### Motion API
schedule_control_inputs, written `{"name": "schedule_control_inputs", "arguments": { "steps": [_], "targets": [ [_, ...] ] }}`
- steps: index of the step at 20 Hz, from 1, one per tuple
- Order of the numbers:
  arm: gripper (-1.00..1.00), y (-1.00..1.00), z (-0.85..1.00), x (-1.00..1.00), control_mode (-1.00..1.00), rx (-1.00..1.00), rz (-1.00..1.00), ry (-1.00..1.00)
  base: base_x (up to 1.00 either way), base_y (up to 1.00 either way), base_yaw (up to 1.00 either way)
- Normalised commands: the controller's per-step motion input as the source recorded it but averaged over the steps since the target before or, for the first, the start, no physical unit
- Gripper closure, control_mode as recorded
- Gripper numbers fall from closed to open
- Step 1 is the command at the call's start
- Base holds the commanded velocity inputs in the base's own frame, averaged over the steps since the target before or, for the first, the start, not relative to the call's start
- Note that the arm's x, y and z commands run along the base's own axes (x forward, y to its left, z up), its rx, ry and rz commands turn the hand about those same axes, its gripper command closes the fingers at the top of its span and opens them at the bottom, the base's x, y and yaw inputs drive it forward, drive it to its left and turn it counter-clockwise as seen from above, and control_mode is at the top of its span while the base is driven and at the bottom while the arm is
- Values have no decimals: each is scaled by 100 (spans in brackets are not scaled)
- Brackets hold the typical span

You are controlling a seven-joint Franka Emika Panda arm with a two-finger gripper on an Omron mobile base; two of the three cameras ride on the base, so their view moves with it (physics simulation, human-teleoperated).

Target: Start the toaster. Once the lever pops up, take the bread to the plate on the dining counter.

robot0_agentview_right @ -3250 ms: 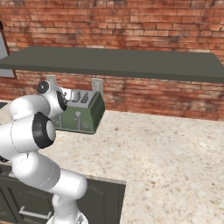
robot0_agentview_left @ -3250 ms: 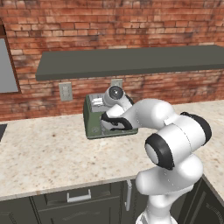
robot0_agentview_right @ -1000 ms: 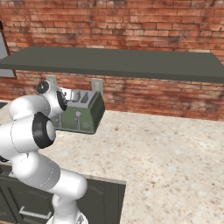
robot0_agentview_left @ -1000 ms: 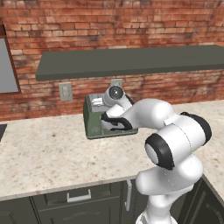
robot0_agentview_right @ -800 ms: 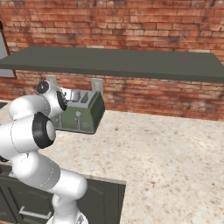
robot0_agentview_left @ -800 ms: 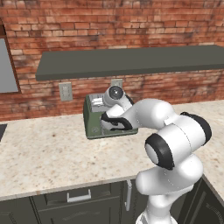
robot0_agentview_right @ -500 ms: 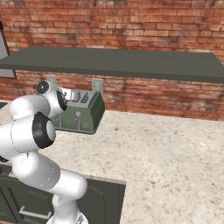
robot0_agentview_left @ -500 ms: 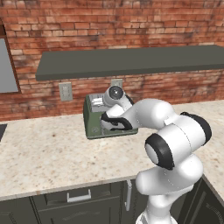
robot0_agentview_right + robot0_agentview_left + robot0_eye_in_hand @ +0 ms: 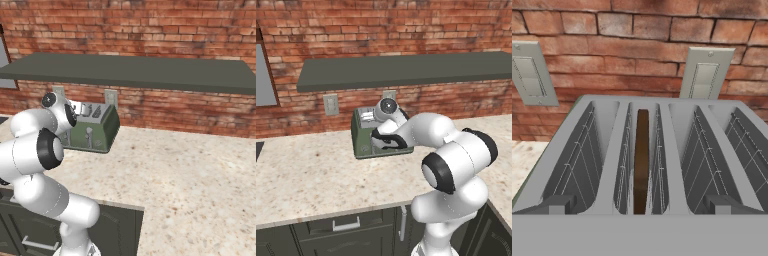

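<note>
Sage-green toaster (image 9: 363, 140) sits on the beige speckled tabletop (image 9: 306, 175), back end close to the red brick wall (image 9: 406, 25) and under a long dark shelf (image 9: 406, 70). Right base view gives its front face, with one silver lever (image 9: 89, 135) plainly visible; the arm covers the left part of the face. Two pale wall plates (image 9: 704, 72) are mounted on the brick just behind the toaster, one to each side in the hand view. White arm reaches forward from the base and bends down over the toaster; in the left base view its hand covers the right half of the toaster's top. Pincer (image 9: 640, 202) hangs directly above the slots, fingers spread wide apart, nothing between them; one dark fingertip (image 9: 554, 204) shows low left in the hand view and the other low right, both just over the toaster's grey top. Bread (image 9: 641, 160), a thin dark brown slice seen edge-on, stands upright inside the second slot from the left in the hand view, sunk well down between the wire guides. The other three slots show bare wire racks. Dark cabinet fronts (image 9: 331, 230) with a silver handle run below the tabletop edge.
</note>
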Motion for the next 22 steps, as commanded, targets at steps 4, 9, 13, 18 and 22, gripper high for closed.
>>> {"name": "schedule_control_inputs", "arguments": {
  "steps": [4,9,13,18,22],
  "targets": [
    [-100,0,0,0,-100,0,0,0,0,0,0],
    [-100,0,0,0,-100,0,0,0,0,0,0],
    [-100,0,0,0,-100,0,0,0,0,0,0],
    [-100,0,0,0,-100,0,0,0,0,0,0],
    [-100,0,0,0,-100,0,0,0,0,0,0]
  ]
}}
